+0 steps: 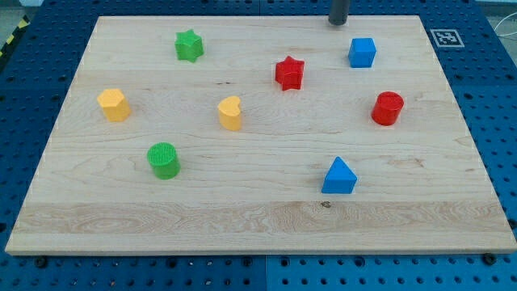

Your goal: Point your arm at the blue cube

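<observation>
My tip (338,23) is resting at the top edge of the board (242,218), just up and to the view's left of the blue cube (362,52), near it but with a clear gap and no contact. The tool is a bare dark rod, holding nothing; only its lower stub is showing, the rest running off the view's top. The blue cube is sitting upright in the board's upper right part, and everything else is being placed from it. The red star (289,73) is lying to the cube's left and slightly lower, near but apart. The red cylinder (388,107) is standing below the cube and a little to its right. The blue triangle (339,176) is sitting well below the cube, slightly to its left, toward the board's bottom. The yellow heart (231,112) is lying further left of the cube than the star, and lower. The green star (189,45) is sitting far left of the cube at about the same height. The yellow hexagon (114,104) is standing farthest left of the cube, and lower. The green cylinder (164,160) is standing far to the cube's lower left. No blocks are touching each other.
</observation>
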You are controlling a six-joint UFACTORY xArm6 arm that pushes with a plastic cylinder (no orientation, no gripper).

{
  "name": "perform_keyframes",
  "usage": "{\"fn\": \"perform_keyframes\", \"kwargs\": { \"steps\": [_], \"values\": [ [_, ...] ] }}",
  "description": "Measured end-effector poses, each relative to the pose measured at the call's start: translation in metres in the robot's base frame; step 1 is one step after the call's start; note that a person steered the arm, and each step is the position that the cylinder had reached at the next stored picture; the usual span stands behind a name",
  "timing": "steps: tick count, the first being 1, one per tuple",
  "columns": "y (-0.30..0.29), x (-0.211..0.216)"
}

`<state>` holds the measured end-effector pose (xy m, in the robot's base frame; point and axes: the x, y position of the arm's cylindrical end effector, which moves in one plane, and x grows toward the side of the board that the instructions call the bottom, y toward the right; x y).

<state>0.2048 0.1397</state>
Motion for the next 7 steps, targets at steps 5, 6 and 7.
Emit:
{"fn": "perform_keyframes", "kwargs": {
  "steps": [5, 6, 7],
  "values": [
    [-0.047, 0.0],
    [0.01, 0.0],
    [0.065, 0.002]
  ]
}}
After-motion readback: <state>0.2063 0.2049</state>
